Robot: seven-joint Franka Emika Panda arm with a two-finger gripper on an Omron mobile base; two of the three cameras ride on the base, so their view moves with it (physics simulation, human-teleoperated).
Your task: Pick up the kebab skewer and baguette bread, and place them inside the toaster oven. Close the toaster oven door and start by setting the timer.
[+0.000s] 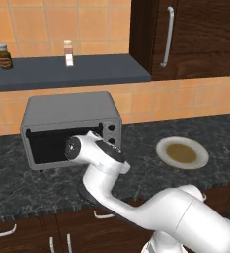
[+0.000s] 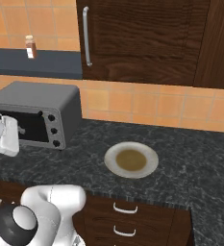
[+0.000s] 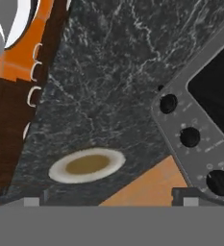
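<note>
The grey toaster oven (image 1: 69, 111) stands on the dark stone counter, in the right base view (image 2: 36, 98) at the far left. Its dark glass door (image 1: 45, 148) stands upright against the front, with the bar handle along its top edge. The kebab skewer and the baguette bread are out of view. My white hand (image 2: 6, 135) hangs just in front of the oven's right side. In the hand view my gripper (image 3: 111, 202) is open with nothing between its fingertips, and the oven's three black knobs (image 3: 190, 137) lie close ahead on the right.
A white plate (image 1: 201, 159) with a brownish centre lies on the counter right of the oven, also in the right base view (image 2: 111, 161). Two small bottles (image 1: 5, 56) (image 1: 68, 53) stand on the shelf above. A dark wall cabinet (image 1: 195, 34) hangs at the upper right.
</note>
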